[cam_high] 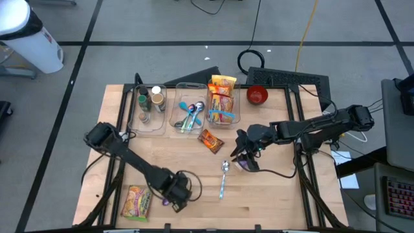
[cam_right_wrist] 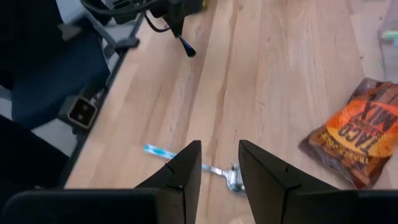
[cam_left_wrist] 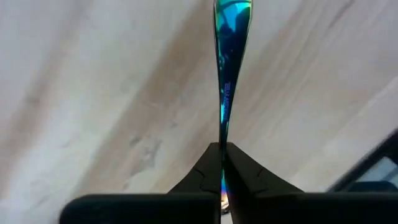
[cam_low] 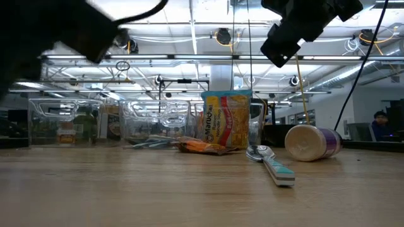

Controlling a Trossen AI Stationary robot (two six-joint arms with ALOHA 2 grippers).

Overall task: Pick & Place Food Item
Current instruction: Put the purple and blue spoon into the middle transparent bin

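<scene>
My left gripper [cam_high: 174, 196] hangs near the table's front left, shut on a thin iridescent utensil [cam_left_wrist: 225, 81]. Just to its left a yellow noodle packet [cam_high: 138, 202] lies flat on the wood. An orange taco-mix packet [cam_high: 210, 140] lies flat mid-table. Near it lies a teal-handled spoon [cam_high: 223, 178]. My right gripper [cam_right_wrist: 219, 152] hovers open above the table right of centre, with nothing between its fingers. Below it a cream and purple jar [cam_low: 312, 142] lies on its side. My left gripper pinches the utensil's narrow handle [cam_left_wrist: 222, 140] edge-on between its two shut fingers. The fingers point steeply down. The utensil runs on past the fingertips to its wider end [cam_left_wrist: 233, 12]. In the right wrist view it hangs below the gripper [cam_right_wrist: 185, 46].
Three clear bins stand along the far edge: spice jars [cam_high: 149, 103], utensils [cam_high: 189, 113], orange noodle packets [cam_high: 222, 97]. A red bowl [cam_high: 257, 95] sits at the far right. The spoon lies between the two grippers.
</scene>
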